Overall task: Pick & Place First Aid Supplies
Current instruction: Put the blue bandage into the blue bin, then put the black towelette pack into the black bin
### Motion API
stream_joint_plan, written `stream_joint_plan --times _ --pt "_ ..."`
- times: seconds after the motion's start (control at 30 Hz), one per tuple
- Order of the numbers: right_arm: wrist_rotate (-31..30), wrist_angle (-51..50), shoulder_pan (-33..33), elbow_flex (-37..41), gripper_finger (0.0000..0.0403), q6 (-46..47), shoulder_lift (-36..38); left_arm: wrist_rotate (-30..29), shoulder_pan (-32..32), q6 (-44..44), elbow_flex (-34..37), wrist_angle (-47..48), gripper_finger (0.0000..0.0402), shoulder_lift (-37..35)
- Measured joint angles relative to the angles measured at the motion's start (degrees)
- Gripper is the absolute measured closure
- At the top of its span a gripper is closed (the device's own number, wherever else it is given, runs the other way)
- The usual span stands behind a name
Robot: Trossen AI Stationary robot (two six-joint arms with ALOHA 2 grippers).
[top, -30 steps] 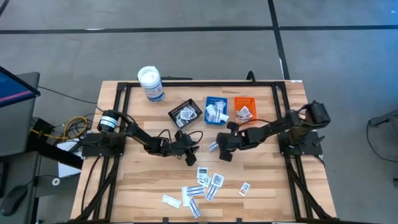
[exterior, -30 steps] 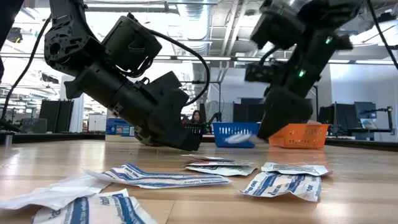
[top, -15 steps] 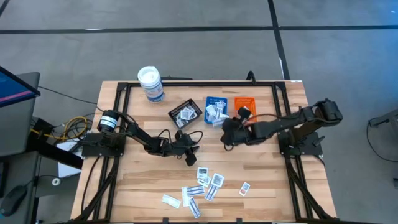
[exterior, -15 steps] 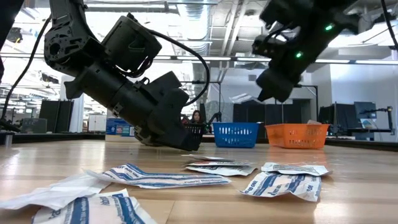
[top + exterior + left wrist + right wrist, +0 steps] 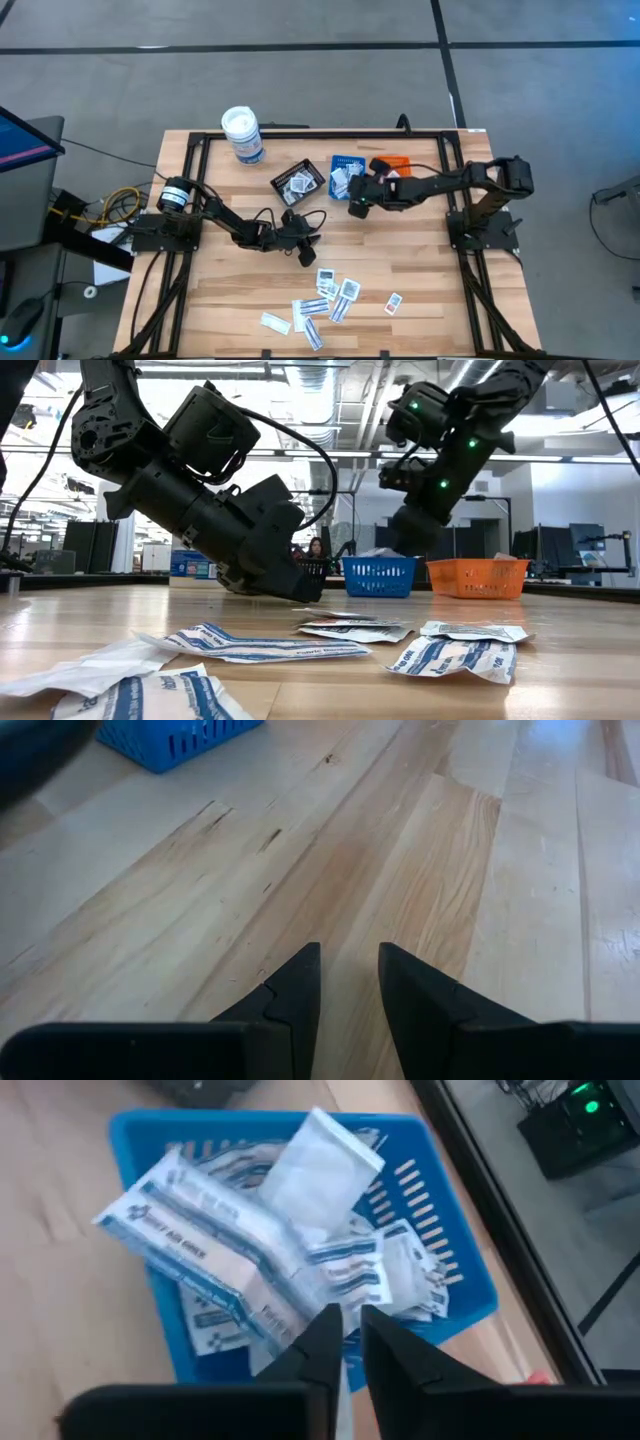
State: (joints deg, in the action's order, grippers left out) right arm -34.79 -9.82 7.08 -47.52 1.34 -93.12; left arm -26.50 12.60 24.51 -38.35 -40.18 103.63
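Several first aid packets lie flat near the table's front edge, close up in the low view. More packets are piled in the blue tray. My right gripper hangs over that tray's near rim, tilted downward, its fingers a narrow gap apart. My left gripper sits low over bare wood at mid-table, open, with nothing between its fingers. My right gripper's fingers stand a narrow gap apart, slanting down over the blue tray from its near side. A pale strip shows far back between them. I cannot tell whether they touch it.
A black tray with packets stands left of the blue one and an orange tray right of it. A white canister stands at the far left. A black frame runs around the table. Bare wood lies between the arms.
My right gripper has risen from mid-table and swung toward the far edge, carrying a white packet that hung below it, and now tips down over the blue tray. The packet no longer shows hanging under it in the low view.
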Motion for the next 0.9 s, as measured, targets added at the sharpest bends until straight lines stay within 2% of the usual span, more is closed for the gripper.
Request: stream_joint_plan --times 0.13,0.3,0.43,0.6,0.9 --pt "-0.1 0.0 0.6 -0.8 0.0339 -0.4 0.1 0.0 0.0 0.0 0.0 -0.1 0.0298 0.0" --pt "-3.1 -1.6 0.0 -3.4 0.0311 -0.9 0.2 0.0 0.0 -0.1 0.0 -0.1 0.0298 0.0" --pt "1.0 -9.4 -2.0 -8.1 0.0301 2.8 0.2 0.0 0.0 -0.2 0.0 -0.1 0.0298 0.0" --pt "7.7 -18.1 -8.4 -13.2 0.0303 4.7 0.2 0.0 0.0 -0.2 0.0 -0.1 0.0298 0.0" --pt "8.4 -25.3 -23.1 -14.8 0.0328 7.0 0.9 1.3 0.0 -0.1 0.0 -0.2 0.0298 0.0"
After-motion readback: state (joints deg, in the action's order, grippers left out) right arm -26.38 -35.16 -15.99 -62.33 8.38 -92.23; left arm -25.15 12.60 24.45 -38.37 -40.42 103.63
